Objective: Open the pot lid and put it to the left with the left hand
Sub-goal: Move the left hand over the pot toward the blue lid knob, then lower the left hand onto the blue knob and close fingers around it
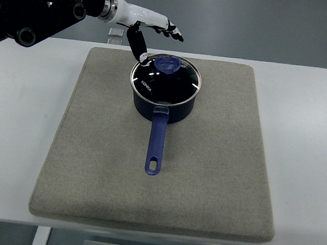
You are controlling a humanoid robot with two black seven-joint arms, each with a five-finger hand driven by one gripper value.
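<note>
A dark blue saucepan stands on the grey mat, its long blue handle pointing toward the near edge. A glass lid with a blue knob sits on the pot. My left hand comes in from the upper left, hovering just behind and above the lid. Its fingers are spread and its thumb hangs down close to the lid's rim, holding nothing. The right arm does not show.
The grey mat covers most of a white table. Bare mat lies to the left of the pot. A small clear object stands at the table's far edge behind the hand.
</note>
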